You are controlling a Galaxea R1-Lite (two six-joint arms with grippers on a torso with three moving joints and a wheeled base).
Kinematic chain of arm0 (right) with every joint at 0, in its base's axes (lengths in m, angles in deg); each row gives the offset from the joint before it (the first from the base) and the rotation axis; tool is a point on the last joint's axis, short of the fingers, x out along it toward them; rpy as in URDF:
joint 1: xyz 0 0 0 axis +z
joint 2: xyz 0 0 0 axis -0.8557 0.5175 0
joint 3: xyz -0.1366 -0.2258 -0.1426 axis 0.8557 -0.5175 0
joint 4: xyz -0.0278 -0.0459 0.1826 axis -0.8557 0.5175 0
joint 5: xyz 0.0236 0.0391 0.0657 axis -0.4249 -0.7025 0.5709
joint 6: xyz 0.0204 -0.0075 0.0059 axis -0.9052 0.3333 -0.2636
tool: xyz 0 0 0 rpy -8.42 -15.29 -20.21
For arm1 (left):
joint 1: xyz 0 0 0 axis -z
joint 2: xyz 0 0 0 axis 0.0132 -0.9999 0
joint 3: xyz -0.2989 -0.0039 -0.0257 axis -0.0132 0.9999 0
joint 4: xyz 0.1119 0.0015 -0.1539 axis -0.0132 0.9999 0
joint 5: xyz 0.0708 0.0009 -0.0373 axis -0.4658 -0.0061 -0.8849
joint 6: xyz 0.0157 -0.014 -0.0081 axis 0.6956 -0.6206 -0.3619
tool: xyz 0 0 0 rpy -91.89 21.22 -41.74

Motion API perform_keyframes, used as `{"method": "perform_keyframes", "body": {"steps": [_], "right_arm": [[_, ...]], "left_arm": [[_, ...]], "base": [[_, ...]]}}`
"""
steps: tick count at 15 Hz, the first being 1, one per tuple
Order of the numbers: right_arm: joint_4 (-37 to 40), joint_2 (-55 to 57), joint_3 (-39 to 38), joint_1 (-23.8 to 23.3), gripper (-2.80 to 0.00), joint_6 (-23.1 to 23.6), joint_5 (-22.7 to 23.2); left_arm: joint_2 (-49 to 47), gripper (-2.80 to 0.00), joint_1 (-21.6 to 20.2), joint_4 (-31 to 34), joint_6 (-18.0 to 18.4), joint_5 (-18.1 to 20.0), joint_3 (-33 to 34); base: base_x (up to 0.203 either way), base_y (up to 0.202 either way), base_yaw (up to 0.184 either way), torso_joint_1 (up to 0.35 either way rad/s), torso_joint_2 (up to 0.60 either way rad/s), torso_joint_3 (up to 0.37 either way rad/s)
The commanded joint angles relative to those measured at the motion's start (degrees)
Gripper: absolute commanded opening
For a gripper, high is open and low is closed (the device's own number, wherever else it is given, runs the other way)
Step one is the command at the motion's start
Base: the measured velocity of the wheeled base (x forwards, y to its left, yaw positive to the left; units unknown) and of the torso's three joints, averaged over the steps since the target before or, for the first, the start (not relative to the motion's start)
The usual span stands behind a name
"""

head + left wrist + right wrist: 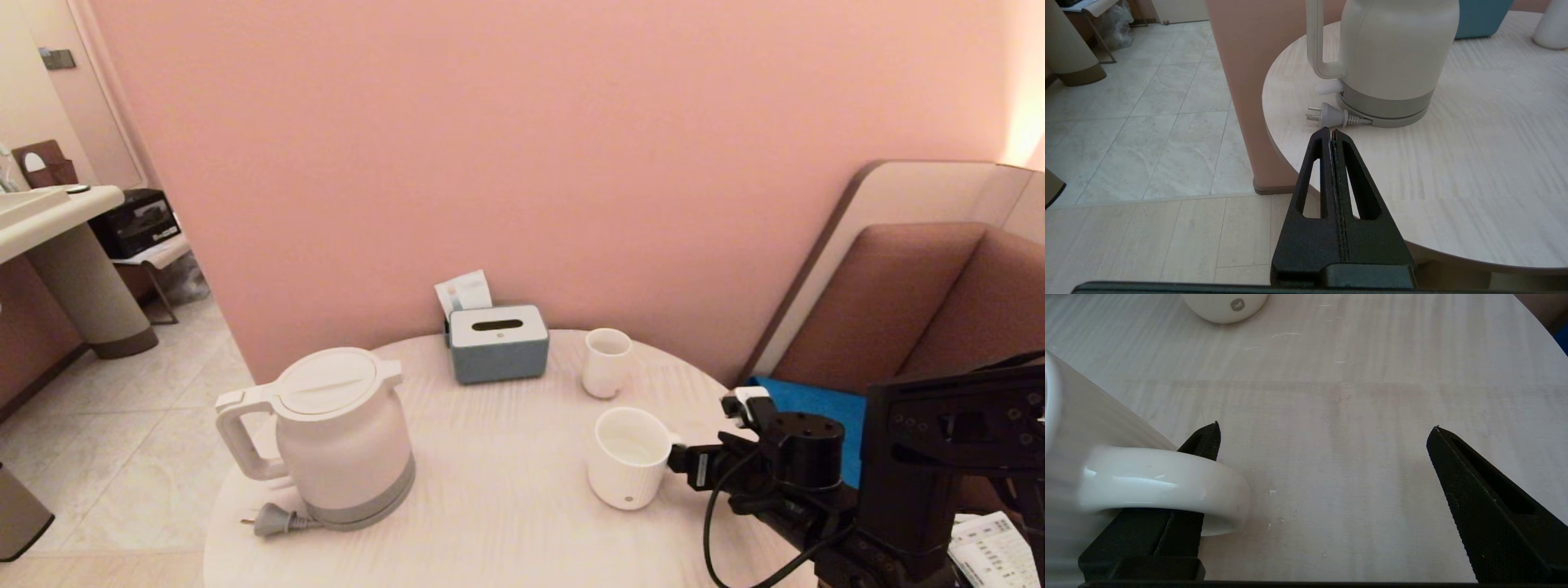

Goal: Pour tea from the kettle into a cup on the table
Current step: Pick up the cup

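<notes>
While kettle (339,433) is standing on table (498,490), right gripper (1323,428) is reaching low toward cup (629,457) right of kettle, jaws gaping wide, one finger threading cup handle, gripping nothing. Left gripper (1331,132) is hovering near kettle's plug (1331,116), jaws pressed together, empty.

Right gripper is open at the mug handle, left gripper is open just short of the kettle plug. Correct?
Not quite. The left gripper is shut, not open: the left wrist view shows its fingers pressed together, just short of the plug by the kettle. The rest holds: the right gripper is open, one finger passing behind the handle of the mug.
</notes>
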Motion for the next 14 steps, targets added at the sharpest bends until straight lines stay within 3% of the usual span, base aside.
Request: {"method": "perform_keyframes", "body": {"steps": [1,14], "right_arm": [[-2.7,-0.2,0.0,0.0,0.00,-0.1,0.0],[-2.7,-0.5,-0.2,0.1,0.00,-0.1,-0.4]], "left_arm": [[0.0,-2.80,0.0,0.0,0.0,0.0,0.0],[0.0,-2.80,0.0,0.0,0.0,0.0,0.0]], "base": [[0.000,0.000,0.000,0.000,0.00,0.000],[0.000,0.000,0.000,0.000,0.00,0.000]]}}
